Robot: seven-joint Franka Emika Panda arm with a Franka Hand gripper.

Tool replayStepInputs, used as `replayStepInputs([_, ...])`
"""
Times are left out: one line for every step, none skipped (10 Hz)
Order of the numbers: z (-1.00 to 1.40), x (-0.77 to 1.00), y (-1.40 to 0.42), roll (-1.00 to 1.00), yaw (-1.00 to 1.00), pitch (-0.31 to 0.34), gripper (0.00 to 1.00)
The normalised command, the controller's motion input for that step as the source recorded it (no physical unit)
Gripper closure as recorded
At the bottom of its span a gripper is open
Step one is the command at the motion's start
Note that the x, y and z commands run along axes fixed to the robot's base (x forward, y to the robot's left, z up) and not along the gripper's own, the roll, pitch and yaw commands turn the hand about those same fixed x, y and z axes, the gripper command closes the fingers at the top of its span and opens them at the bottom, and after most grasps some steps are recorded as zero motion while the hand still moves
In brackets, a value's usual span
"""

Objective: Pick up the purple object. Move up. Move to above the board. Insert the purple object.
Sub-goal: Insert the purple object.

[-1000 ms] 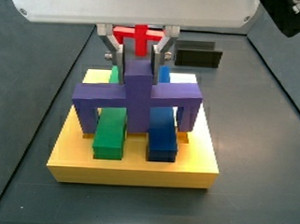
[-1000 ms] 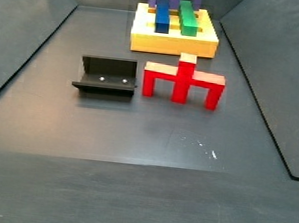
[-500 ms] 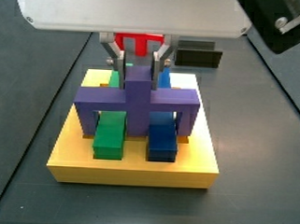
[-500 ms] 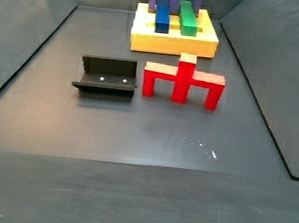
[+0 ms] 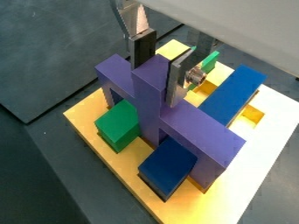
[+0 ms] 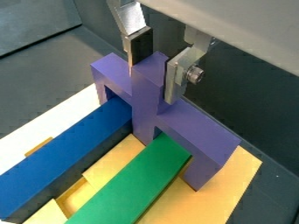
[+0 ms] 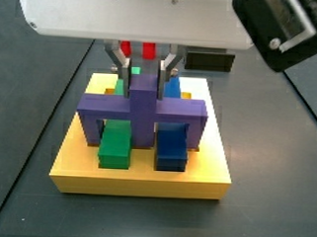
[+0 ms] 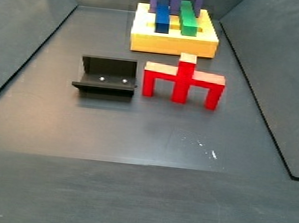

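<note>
I have lowered the purple object (image 7: pixel 143 103) further onto the board (image 7: pixel 141 175); my gripper (image 6: pixel 156 61) above still clamps its stem between both fingers.

Pincer (image 6: pixel 155 64) astride purple object (image 6: pixel 158 109) on board (image 7: pixel 143 175)

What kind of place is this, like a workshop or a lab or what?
Likely a robot test bench: a bare grey floor, a dark fixture, and toy-like blocks. The gripper holds the purple object over the yellow board.
</note>
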Motion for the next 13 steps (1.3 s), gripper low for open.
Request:
replayStepInputs([-0.21, 0.0, -0.09, 0.0, 0.0, 0.0, 1.0])
replayStepInputs([-0.21, 0.0, -0.06, 0.0, 0.0, 0.0, 1.0])
replayStepInputs([-0.24, 0.0, -0.07, 0.0, 0.0, 0.0, 1.0])
replayStepInputs([-0.13, 0.01, -0.11, 0.0, 0.0, 0.0, 1.0])
replayStepInputs([-0.08, 0.03, -0.06, -0.02, 0.0, 0.0, 1.0])
replayStepInputs([-0.25, 0.07, 0.0, 0.0, 0.0, 0.0, 1.0])
replayStepInputs([-0.48, 0.2, 0.0, -0.06, 0.0, 0.0, 1.0])
replayStepInputs([-0.48, 0.23, 0.0, -0.08, 0.0, 0.0, 1.0])
replayStepInputs([-0.41, 0.25, 0.0, -0.07, 0.0, 0.0, 1.0])
replayStepInputs([-0.26, 0.29, 0.0, 0.0, -0.12, 0.043, 1.0])
replayStepInputs([-0.19, 0.29, -0.01, 0.0, -0.18, 0.09, 1.0])
replayStepInputs([-0.28, 0.16, 0.0, 0.0, -0.18, 0.049, 1.0])
replayStepInputs([-0.41, 0.0, 0.0, -0.09, -0.05, 0.0, 1.0])
